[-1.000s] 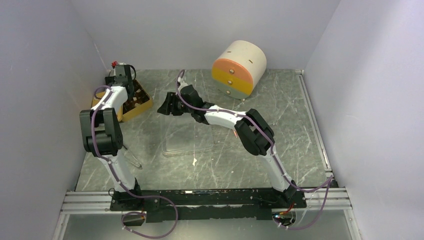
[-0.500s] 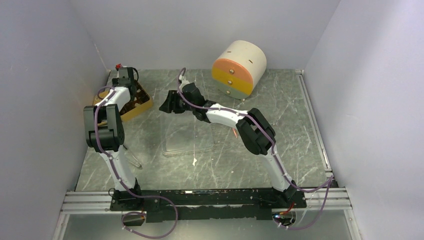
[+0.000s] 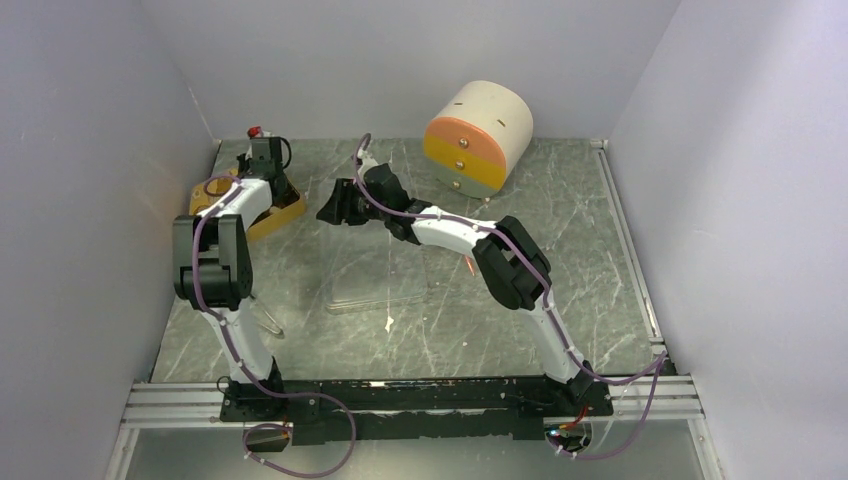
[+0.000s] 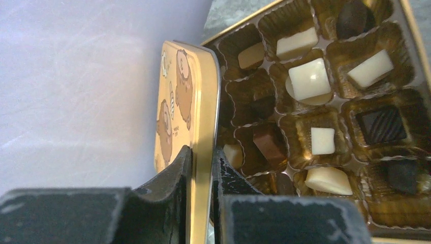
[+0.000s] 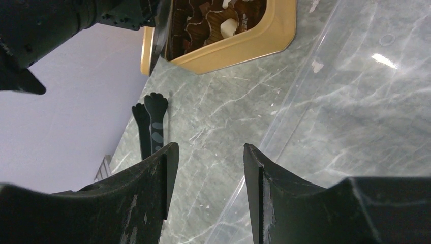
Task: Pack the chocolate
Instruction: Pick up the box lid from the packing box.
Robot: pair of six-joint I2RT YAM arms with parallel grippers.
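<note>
gold lid [image 4: 204, 86] (bears printed on it) stands on edge, pinched in the left pincer [image 4: 202, 151]. the chocolate [image 4: 309, 79] sits in compartments of the tray [image 5: 244, 46], far left on the surface [image 5: 356, 107]; right pincer [image 5: 206, 152] hangs open.

Grey-green marbled counter [image 3: 600, 300]. At the back, a cream drum [image 3: 478, 138] on its side, face banded orange, yellow, grey. Mid-counter, a clear plastic tray [image 3: 378, 278]. Far left, a gold compartmented box [image 5: 244, 48]; a bear-printed gold lid [image 4: 180, 96] stands on edge against it. Black paw-tipped tongs [image 5: 154, 122] lie nearby.
</note>
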